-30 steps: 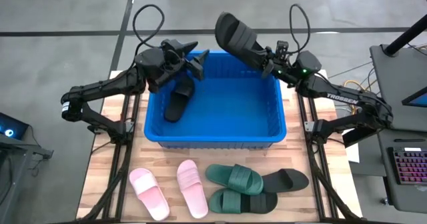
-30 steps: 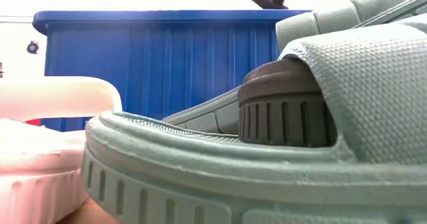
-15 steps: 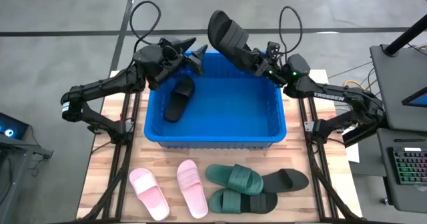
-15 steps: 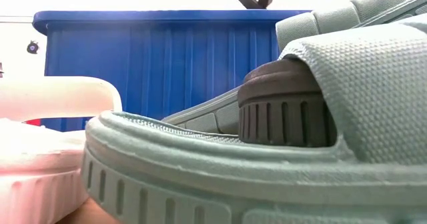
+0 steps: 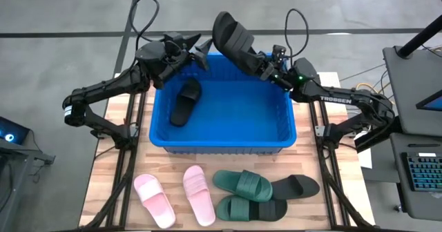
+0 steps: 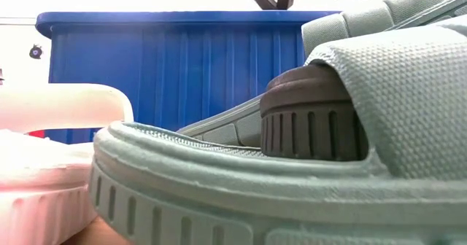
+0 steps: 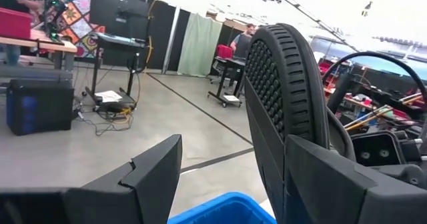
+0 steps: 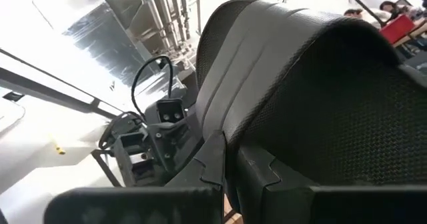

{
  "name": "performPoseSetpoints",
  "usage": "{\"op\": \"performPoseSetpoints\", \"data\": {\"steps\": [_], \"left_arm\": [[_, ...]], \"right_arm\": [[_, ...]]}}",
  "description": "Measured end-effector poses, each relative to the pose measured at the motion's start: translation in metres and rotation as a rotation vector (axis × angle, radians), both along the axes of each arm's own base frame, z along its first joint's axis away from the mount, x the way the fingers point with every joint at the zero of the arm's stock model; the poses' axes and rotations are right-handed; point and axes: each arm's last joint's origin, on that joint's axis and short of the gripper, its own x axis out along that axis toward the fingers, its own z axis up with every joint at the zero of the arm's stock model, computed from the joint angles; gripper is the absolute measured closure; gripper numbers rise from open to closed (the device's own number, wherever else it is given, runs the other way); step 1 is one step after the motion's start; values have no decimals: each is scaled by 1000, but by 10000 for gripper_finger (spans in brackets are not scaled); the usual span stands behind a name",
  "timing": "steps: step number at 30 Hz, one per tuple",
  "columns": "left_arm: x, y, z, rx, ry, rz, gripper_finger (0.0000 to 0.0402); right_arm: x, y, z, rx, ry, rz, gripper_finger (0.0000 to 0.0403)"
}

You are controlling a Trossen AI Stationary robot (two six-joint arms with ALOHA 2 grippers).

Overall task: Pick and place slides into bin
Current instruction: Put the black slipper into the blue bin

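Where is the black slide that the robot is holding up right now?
In the high view, the black slide hangs above the far rim of the blue bin, pinched in the right gripper, with the open left gripper just beside it.

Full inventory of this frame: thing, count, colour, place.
bin: 1, blue, table centre
black slide in bin: 1, black, bin's left part
held slide: 1, black, raised over bin's far rim
pink slides: 2, light pink, table front, left
green slides: 2, dark green, table front, centre
black slide on table: 1, black, right of the green pair
table: 1, wood
left gripper: open, empty, by bin's far left corner
right gripper: shut on held slide, bin's far right
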Motion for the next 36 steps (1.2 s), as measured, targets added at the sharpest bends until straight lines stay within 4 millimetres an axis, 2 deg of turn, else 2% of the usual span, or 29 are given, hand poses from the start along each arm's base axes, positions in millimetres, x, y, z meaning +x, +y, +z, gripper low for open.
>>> {"op": "performPoseSetpoints", "data": {"steps": [17, 24, 36], "left_arm": [[3, -4, 2, 24, -7, -144, 147], [3, -3, 1, 23, -5, -130, 147], [4, -1, 3, 38, -31, -111, 147]], "right_arm": [[-6, -8, 3, -10, -10, -44, 394], [-12, -8, 8, -28, -27, -29, 394], [-7, -4, 1, -4, 37, 8, 394]]}}
